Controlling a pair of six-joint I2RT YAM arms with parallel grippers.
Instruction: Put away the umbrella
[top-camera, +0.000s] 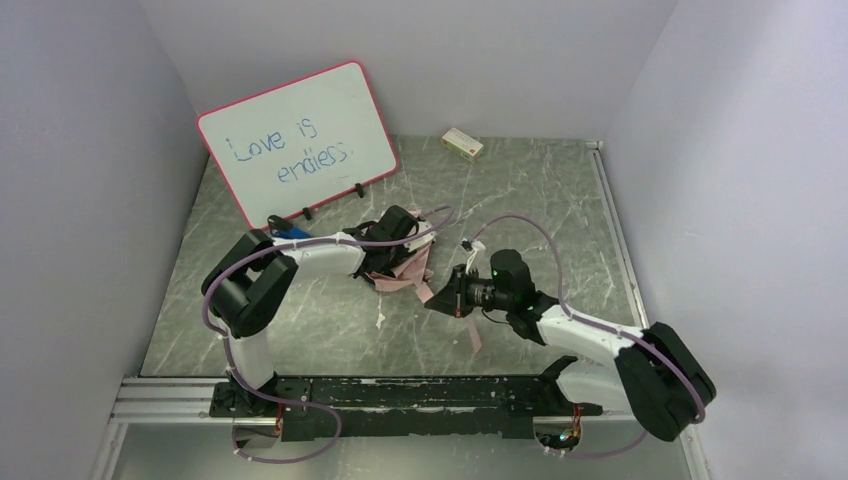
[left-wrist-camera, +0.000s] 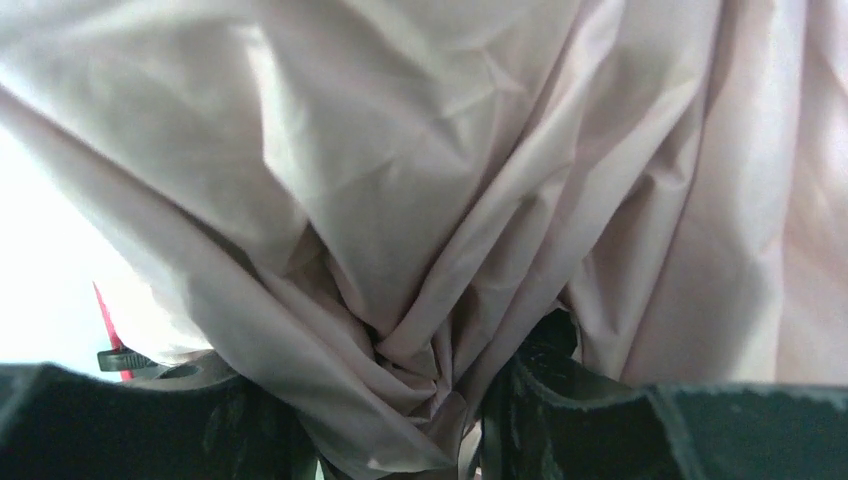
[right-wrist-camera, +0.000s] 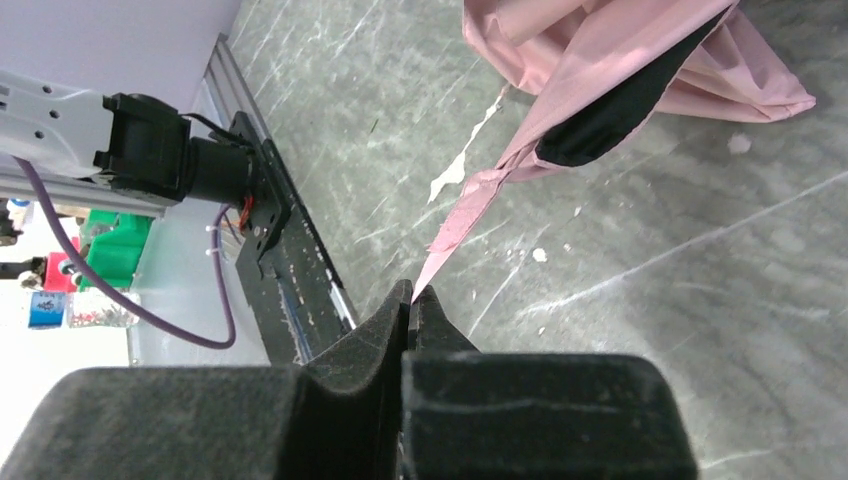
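Pink strap (right-wrist-camera: 455, 230) pinched in closed right gripper (right-wrist-camera: 410, 300); umbrella canopy (left-wrist-camera: 420, 180) clamped by left gripper (left-wrist-camera: 390, 400). Bundling step; strap to be wound round next.

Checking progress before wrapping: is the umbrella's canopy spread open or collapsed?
Collapsed: the umbrella is a crumpled pink bundle, fabric bunched in the left gripper, strap unwound, its middle pinched by the right gripper.
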